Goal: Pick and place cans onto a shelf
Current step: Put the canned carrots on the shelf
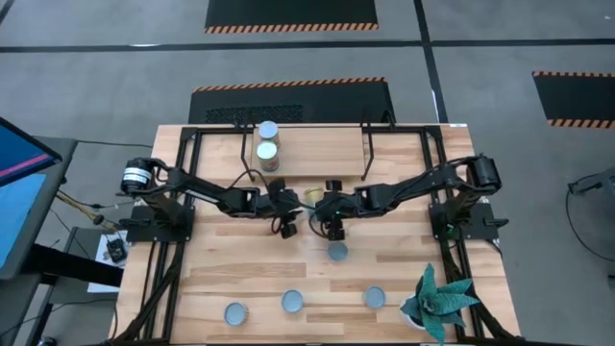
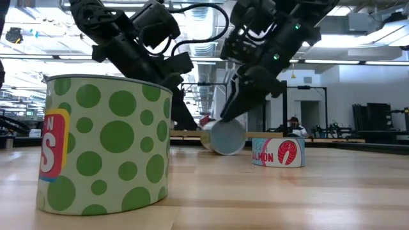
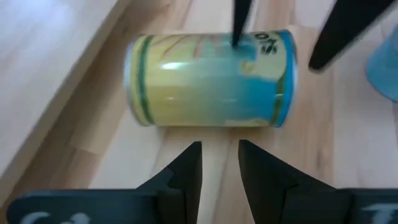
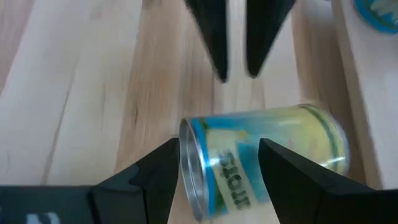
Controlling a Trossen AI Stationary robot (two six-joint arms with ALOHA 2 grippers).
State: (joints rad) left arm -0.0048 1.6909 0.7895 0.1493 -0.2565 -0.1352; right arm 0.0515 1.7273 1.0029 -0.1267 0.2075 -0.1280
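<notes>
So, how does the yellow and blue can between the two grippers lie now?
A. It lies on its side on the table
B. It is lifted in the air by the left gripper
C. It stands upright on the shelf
A: both wrist views show the can on its side on the table, with the part-open right gripper above its blue end.

Tipped can (image 1: 313,196) lies mid-bench, boxed between left claw (image 1: 288,213) and right claw (image 1: 324,213). Upright can (image 1: 337,252) near. Open bench (image 1: 240,269) before the front-row cans.
</notes>
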